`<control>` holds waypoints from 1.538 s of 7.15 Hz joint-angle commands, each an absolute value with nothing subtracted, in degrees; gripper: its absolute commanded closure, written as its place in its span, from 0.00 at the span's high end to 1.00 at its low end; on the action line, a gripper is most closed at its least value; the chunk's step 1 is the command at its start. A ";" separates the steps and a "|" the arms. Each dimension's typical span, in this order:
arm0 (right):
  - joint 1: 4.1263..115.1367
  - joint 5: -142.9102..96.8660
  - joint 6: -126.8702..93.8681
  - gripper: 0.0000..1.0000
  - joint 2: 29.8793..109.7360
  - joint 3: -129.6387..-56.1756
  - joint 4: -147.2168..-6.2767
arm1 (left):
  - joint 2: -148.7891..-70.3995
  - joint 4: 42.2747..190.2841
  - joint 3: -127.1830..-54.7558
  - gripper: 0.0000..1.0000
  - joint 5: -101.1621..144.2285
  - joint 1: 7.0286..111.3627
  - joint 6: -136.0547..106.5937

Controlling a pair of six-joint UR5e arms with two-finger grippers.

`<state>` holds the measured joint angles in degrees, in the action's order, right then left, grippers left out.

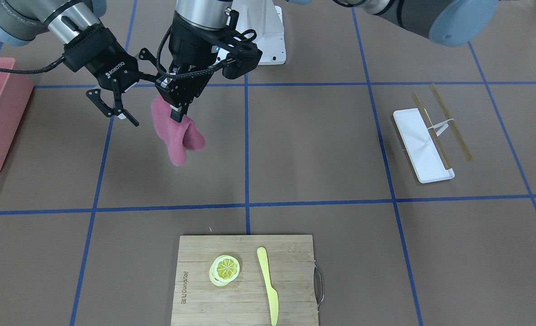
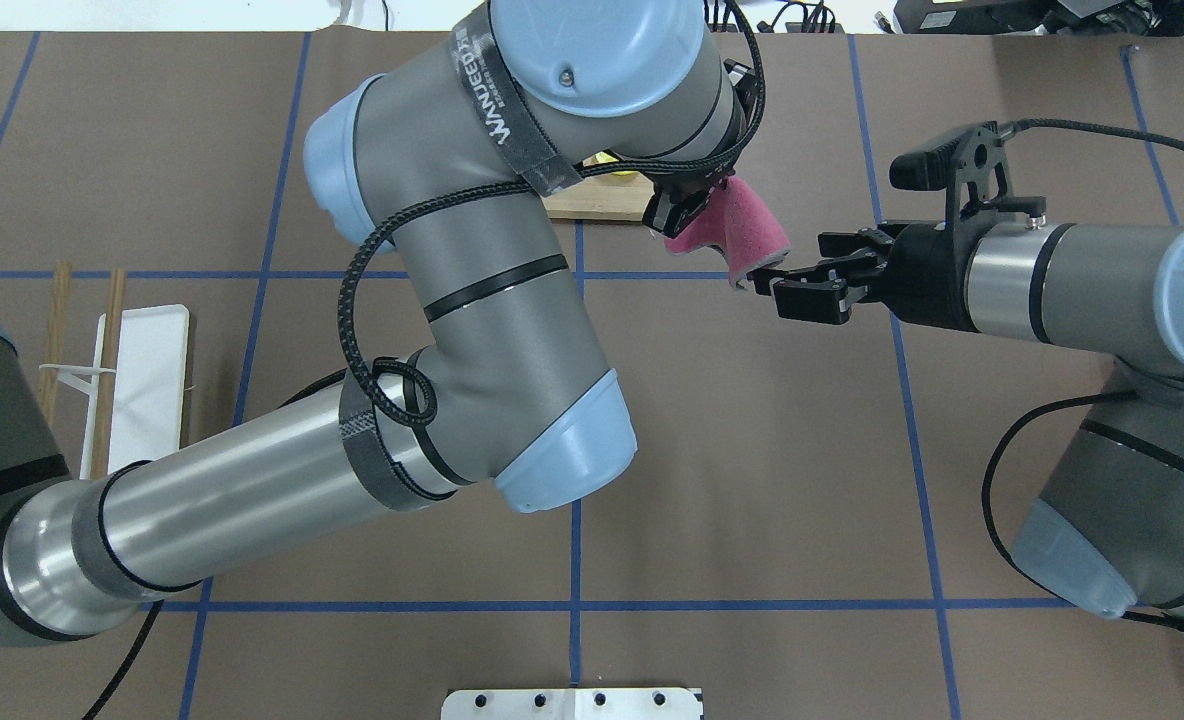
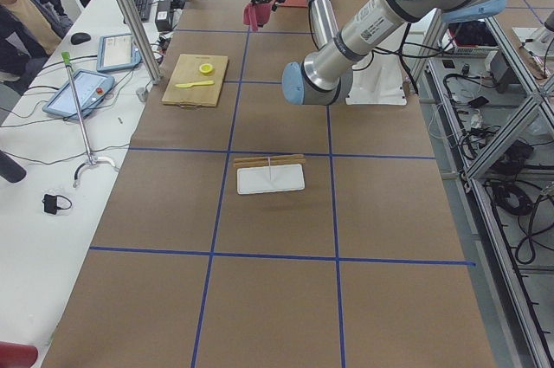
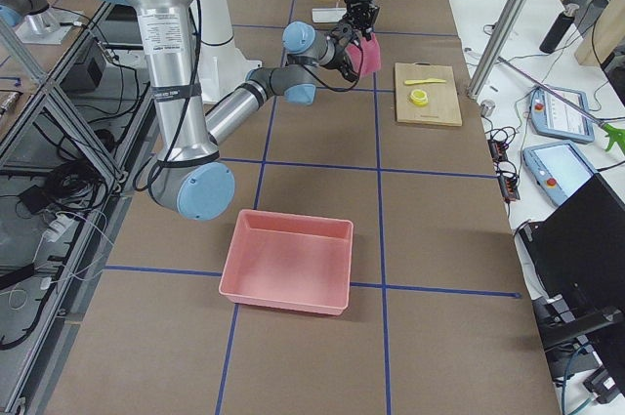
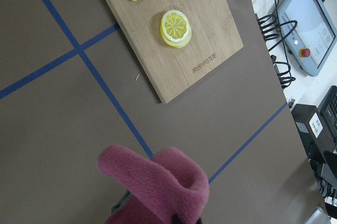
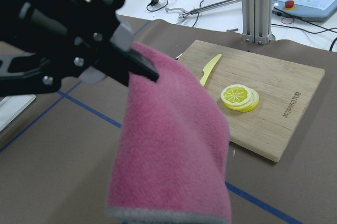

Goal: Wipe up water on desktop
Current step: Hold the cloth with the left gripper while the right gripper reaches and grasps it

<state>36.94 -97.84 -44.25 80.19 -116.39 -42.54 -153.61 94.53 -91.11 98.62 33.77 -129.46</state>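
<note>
Left gripper (image 1: 177, 116) hangs over the large matte brown desktop crossed by blue tape lines (image 1: 318, 145), clamped on the top of a pink fleece cloth (image 1: 175, 136) dangling clear of it; the surface lies straight below. Right gripper (image 2: 774, 284), fingers spread and empty, sits just right of the cloth.

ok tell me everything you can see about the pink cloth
The pink cloth looks like soft fleece, deep pink, with a thin grey stitched hem along one edge. The left pincer is shut on its upper part, so it hangs limp and folded over itself, above the desktop and apparently not touching it. The right pincer is open just beside it, with a gap between them in the front-facing view.
</note>
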 commanded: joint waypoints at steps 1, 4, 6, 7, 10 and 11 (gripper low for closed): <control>33.50 -92.83 -42.98 0.91 80.07 -116.46 -41.84 | -153.54 94.66 -91.14 0.00 98.61 33.75 -129.46; 33.40 -92.29 -42.28 0.90 79.89 -116.46 -41.84 | -151.80 94.66 -94.11 0.00 98.70 32.00 -129.64; 33.40 -92.11 -42.28 0.89 79.72 -116.45 -41.84 | -151.08 94.83 -95.19 0.00 98.70 31.38 -129.81; 33.40 -90.72 -42.28 0.86 79.98 -116.46 -41.75 | -151.17 94.92 -95.19 0.00 98.70 31.29 -129.81; 32.87 -90.09 -42.45 0.31 80.33 -116.72 -41.66 | -151.44 96.06 -95.19 0.00 98.70 31.29 -129.82; 32.87 -90.09 -42.54 0.03 80.51 -116.81 -41.23 | -151.44 96.06 -95.19 0.00 98.79 31.29 -129.64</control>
